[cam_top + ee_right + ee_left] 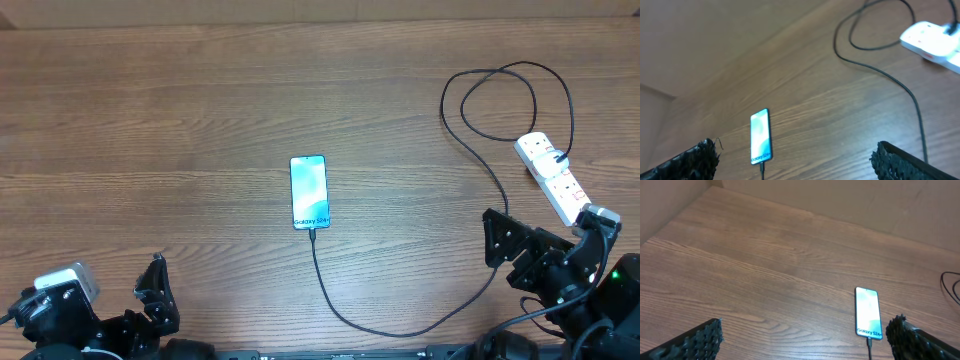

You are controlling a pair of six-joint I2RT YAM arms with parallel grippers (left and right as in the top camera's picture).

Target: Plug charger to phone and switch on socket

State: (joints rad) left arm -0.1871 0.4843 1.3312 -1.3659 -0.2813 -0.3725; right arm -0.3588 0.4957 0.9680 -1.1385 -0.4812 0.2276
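Raised at 7 and 5 o'clock, left gripper (805, 335) and right gripper (795, 152) gape wide, empty. Charger (400, 330) meets the centred phone (309, 192) at its 6 o'clock end, then loops into the socket (555, 175) at 2 o'clock.

The left gripper (155, 293) and right gripper (506, 246) are matt black, angular and blocky; their fingers (700, 340) have a rough, knobbly black surface with jagged edges; behind the left fingers sits a white boxy module (62, 287); behind the right fingers glows a small green light (617, 273); thin black cables (520, 322) loop nearby.
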